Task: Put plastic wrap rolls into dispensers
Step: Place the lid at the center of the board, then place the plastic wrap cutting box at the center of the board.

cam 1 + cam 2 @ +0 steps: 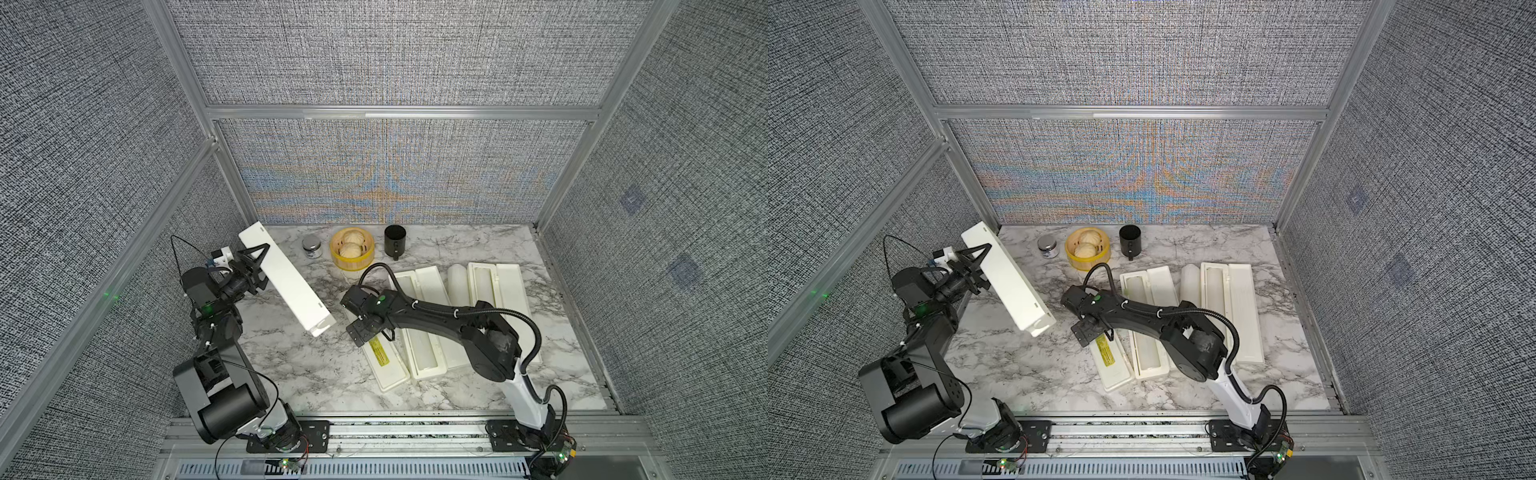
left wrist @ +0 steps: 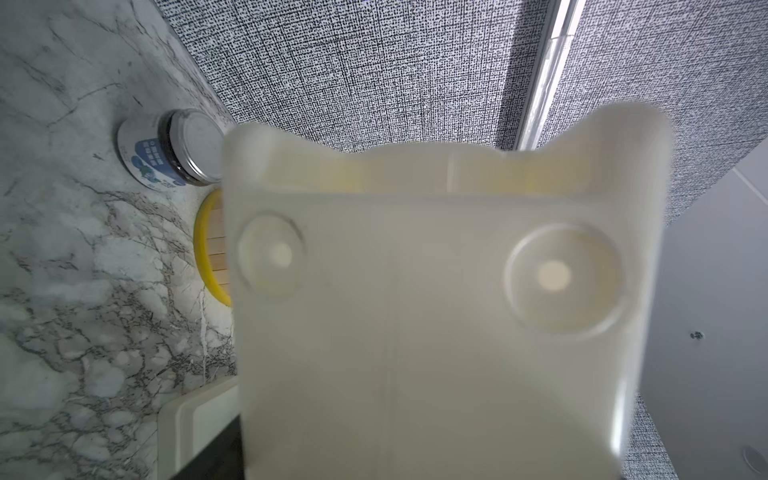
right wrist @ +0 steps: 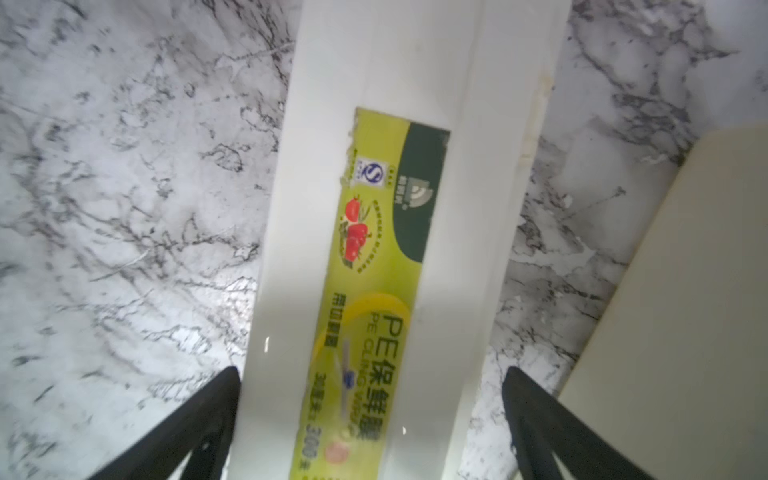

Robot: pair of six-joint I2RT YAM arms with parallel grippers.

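My left gripper (image 1: 259, 270) is shut on a closed white dispenser (image 1: 286, 278), held tilted above the table's left side; its blurred underside (image 2: 436, 311) fills the left wrist view and hides the fingers. My right gripper (image 3: 370, 370) is open and points down, its fingers (image 3: 208, 415) straddling a closed dispenser (image 1: 384, 361) with a yellow-green label (image 3: 374, 270) lying on the table. To the right lie two open dispensers (image 1: 424, 353) (image 1: 496, 291), each with a translucent roll in its tray. A loose plastic wrap roll (image 1: 457, 282) lies between them.
Along the back wall stand a small metal-lidded jar (image 1: 311, 248), a yellow bamboo steamer (image 1: 352, 249) with two buns and a black cup (image 1: 395, 241). Fabric walls close in three sides of the table. A metal rail (image 1: 415, 432) runs along the front.
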